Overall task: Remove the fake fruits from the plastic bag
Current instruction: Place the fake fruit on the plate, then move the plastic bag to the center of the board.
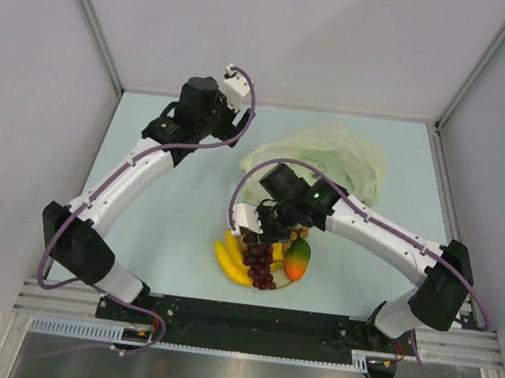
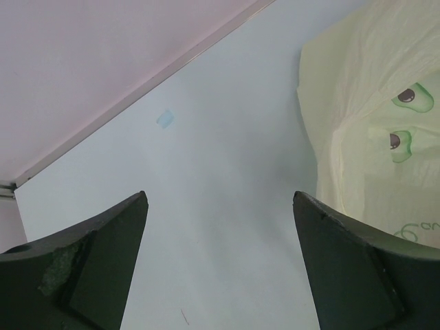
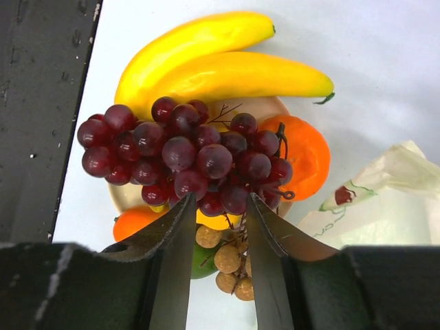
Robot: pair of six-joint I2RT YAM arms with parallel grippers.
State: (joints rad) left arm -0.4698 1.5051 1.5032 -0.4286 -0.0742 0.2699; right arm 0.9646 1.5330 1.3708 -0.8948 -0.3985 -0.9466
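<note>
The fake fruits are piled on a cream plate (image 3: 265,106) near the table's front: two yellow bananas (image 3: 227,69) (image 1: 231,260), dark purple grapes (image 3: 179,155) (image 1: 260,263), an orange (image 3: 306,151), a red-green mango (image 1: 296,260) and a brown stemmed bunch (image 3: 230,258). My right gripper (image 3: 220,199) (image 1: 255,230) hangs right over the pile, jaws partly apart, tips just above the grapes, thin stems running through the gap. The pale yellow-green plastic bag (image 1: 338,158) (image 3: 385,185) lies crumpled behind the plate. My left gripper (image 2: 220,196) (image 1: 235,105) stands wide open and empty above the table, left of the bag (image 2: 371,137).
Grey walls close the table at the back and both sides. The black mounting rail (image 1: 247,321) runs along the near edge, just in front of the plate. A small blue mark (image 2: 165,119) is on the tabletop near the wall.
</note>
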